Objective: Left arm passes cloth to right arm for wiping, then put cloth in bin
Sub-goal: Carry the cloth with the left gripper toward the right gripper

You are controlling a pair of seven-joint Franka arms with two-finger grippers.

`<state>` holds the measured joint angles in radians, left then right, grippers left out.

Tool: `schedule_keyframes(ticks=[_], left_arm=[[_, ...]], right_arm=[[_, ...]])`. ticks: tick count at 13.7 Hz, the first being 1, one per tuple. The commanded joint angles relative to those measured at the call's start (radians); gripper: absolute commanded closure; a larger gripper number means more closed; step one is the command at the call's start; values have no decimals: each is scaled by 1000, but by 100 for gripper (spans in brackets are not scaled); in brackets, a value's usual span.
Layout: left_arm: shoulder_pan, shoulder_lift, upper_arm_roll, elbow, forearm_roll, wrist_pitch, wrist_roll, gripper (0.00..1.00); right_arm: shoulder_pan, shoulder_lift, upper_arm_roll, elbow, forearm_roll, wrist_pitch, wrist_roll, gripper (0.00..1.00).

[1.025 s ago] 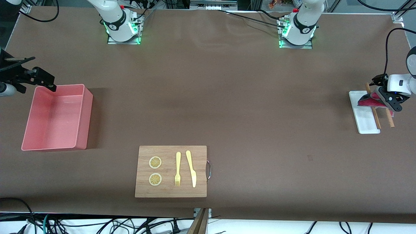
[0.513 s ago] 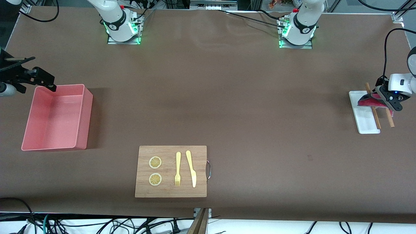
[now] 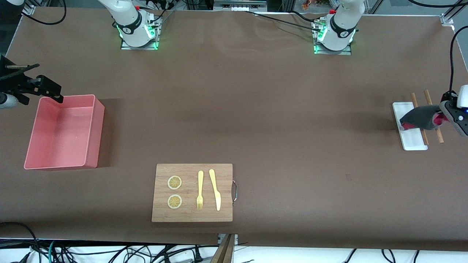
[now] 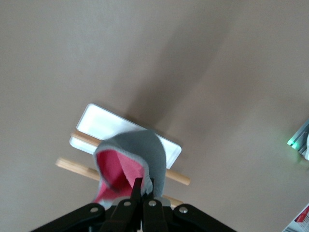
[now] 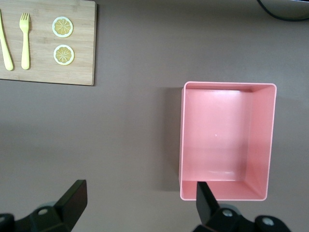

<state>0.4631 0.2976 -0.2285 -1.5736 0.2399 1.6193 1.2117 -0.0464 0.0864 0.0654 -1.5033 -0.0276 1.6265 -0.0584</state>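
The cloth (image 3: 420,117) was held pinched between the clenched fingers of the left gripper (image 3: 441,117), lifted into the air over the white tray (image 3: 411,137) and the 2 wooden sticks (image 3: 437,133) at the left arm's end of the table (image 3: 256,109). In the left wrist view the cloth (image 4: 133,162) was seen hanging folded from the left gripper (image 4: 145,186), grey face outward and pink face inside, clear of the tray (image 4: 104,123) below.

The right gripper (image 3: 47,89) was held waiting over the table just beside the bin (image 3: 91,124), with its fingers (image 5: 72,198) spread apart and nothing between them. The bin (image 5: 270,140) stood at the right arm's end of the table, with nothing in it.

A cutting board (image 3: 223,182) lay nearer the front camera, carrying 2 lemon slices (image 3: 174,182), a fork (image 3: 200,190) and a knife (image 3: 215,190).
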Motion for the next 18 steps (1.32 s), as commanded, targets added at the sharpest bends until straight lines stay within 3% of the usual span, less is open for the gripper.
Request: schedule_keyframes(ticks=[1,6,10,14,18], left_arm=[[-98,89,3,185,-14,-108,-78,100],[-291,89,5,277,-184,-217,-382,100],[-421,124,3,282,-442,-223,-781,100],[-566,198,5,320,-657,-139,-1133,100],[-671,242,5,322,-879,22,-1482,100]], right_arm=[[-4,9,1,21,12,-5,-1,0],[-1,53,2,20,8,12,-18,0],[-1,100,4,-29,-2,30,-15,0],[-3,170,8,-49,17,93,24,0],[-1,245,82,-49,153,186,369,0]])
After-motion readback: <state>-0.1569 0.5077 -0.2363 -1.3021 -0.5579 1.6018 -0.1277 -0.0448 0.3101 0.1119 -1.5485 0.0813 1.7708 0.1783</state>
